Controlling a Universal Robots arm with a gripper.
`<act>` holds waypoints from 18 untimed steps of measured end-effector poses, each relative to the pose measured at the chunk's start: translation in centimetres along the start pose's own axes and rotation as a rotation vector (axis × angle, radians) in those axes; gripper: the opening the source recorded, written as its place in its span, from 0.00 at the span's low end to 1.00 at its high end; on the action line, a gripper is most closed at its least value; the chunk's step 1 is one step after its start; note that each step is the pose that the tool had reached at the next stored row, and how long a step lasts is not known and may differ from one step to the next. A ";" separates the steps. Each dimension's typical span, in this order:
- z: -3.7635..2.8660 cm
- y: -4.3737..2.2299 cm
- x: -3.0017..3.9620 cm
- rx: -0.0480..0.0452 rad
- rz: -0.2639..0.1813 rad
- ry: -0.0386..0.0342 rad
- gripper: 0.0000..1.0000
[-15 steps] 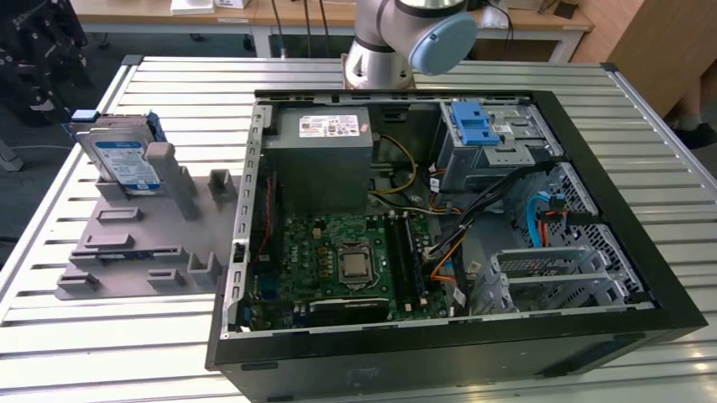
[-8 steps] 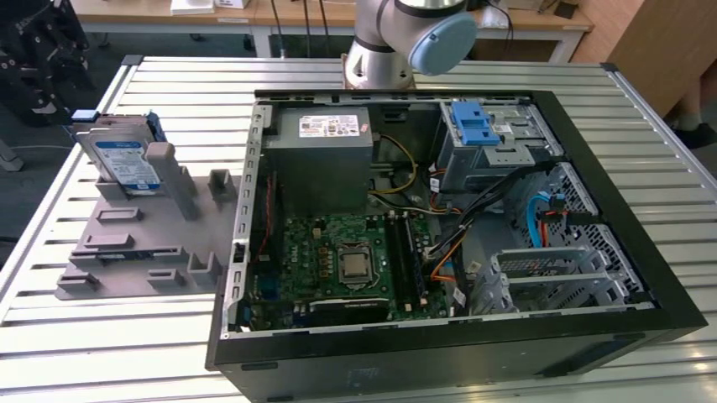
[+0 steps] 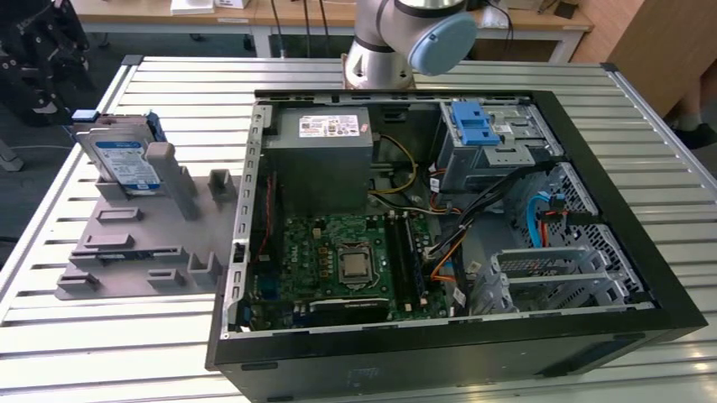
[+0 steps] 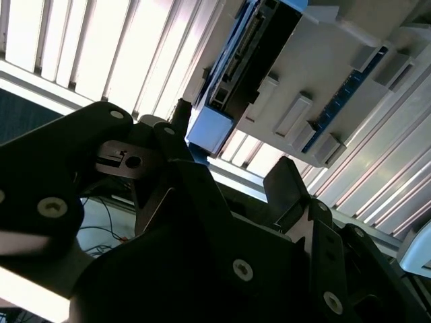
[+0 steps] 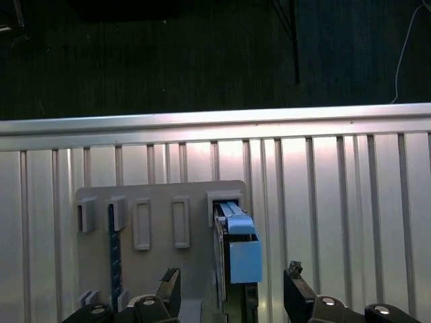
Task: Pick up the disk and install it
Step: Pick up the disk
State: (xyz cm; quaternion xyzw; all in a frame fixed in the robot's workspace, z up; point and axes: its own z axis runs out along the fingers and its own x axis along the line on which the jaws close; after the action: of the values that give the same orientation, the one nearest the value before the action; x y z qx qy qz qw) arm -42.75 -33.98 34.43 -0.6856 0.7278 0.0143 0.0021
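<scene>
Two fingers [image 5: 170, 288] stand apart, nothing held. The disk [image 5: 237, 245] stands on edge in a grey holder [image 5: 155, 202] on the table [image 5: 337, 202]. It is probably stiff, weighty, smooth and shock-sensitive, so grip its flat faces firmly.

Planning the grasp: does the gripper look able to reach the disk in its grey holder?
Probably yes: in the first wrist view the open gripper is lined up over the disk in the grey holder, nothing between them.
</scene>
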 end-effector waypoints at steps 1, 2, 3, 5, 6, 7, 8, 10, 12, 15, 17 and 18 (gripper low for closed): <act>0.07 0.05 0.00 0.0001 0.000 -0.0001 0.70; 0.16 0.09 0.00 0.0003 0.000 -0.0003 0.70; 0.24 0.12 0.00 0.0003 0.000 -0.0004 0.70; 0.33 0.16 -0.03 0.0002 0.000 -0.0003 0.70; 0.37 0.17 -0.04 0.0000 0.000 -0.0003 0.70; 0.41 0.17 -0.06 0.0001 0.000 -0.0003 0.70; 0.45 0.18 -0.08 0.0002 0.000 -0.0004 0.70; 0.56 0.20 -0.10 0.0003 0.000 -0.0005 0.70; 0.66 0.21 -0.12 0.0002 0.000 -0.0003 0.70; 0.82 0.22 -0.15 0.0002 0.000 -0.0003 0.70; 0.96 0.23 -0.16 0.0003 0.000 -0.0004 0.70; 1.03 0.24 -0.17 0.0002 0.000 -0.0004 0.70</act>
State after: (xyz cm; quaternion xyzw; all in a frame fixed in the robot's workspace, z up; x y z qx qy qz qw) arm -42.99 -33.78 33.41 -0.6856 0.7278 0.0143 0.0023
